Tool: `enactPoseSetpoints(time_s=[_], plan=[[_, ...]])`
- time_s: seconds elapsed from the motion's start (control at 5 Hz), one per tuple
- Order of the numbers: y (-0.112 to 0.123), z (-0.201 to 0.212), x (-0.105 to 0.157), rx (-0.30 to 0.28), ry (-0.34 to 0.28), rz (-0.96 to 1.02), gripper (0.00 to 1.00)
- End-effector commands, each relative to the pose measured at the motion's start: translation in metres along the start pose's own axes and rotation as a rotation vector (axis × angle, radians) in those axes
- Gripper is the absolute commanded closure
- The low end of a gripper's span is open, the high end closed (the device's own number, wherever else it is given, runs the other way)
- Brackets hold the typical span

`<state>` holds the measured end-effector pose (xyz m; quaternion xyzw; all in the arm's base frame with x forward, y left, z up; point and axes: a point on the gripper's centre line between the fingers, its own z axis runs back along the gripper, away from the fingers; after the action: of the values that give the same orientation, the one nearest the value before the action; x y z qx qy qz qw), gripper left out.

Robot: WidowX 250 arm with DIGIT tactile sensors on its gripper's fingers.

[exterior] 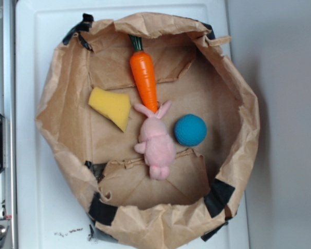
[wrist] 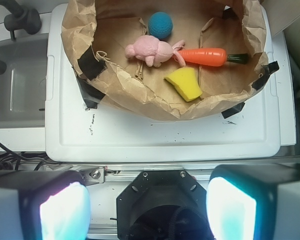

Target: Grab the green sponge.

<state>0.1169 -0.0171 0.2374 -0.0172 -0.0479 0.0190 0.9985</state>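
Item one, the pincer (wrist: 147,210): we see its two pads (wrist: 62,210) spread wide apart at the bottom of the wrist view, empty, hanging well short of the work, over the rail outside the white tray (wrist: 160,135). Item two, beyond the pincer and across a bare strip of tray: the crumpled paper bag (wrist: 135,97), its near wall standing up between us and the contents. Item three, just past that wall and slightly to the right of the pincer's centre line: the green sponge (wrist: 185,82), a yellow foam wedge lying flat on the bag floor, close to the wall. Item four, farther still: the carrot (wrist: 202,56), nearly touching the sponge's far edge. Item five, the pink bunny (wrist: 150,50), far-left of the sponge. Item six, the blue ball (wrist: 160,25), farthest off. Risks, as we judge them: a low approach could snag the bag's near wall and drag everything; pads closing too far out could catch the carrot; soft foam may squash and slip.
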Motion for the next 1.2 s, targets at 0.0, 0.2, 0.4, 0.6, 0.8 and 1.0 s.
enactPoseSetpoints(time_s=[0.0, 0.2, 0.4, 0.6, 0.8, 1.0], plan=[[0.0, 0.0, 0.0, 0.0, 0.0, 0.0, 0.0], [-0.01, -0.009, 0.027, -0.131, 0.007, -0.149, 0.0], [0.001, -0.021, 0.059, -0.045, -0.189, -0.287, 0.0], [0.001, -0.021, 0.059, -0.045, -0.189, -0.287, 0.0], [0.001, -0.021, 0.059, -0.045, -0.189, -0.287, 0.0], [0.001, -0.021, 0.059, -0.045, -0.189, -0.287, 0.0]])
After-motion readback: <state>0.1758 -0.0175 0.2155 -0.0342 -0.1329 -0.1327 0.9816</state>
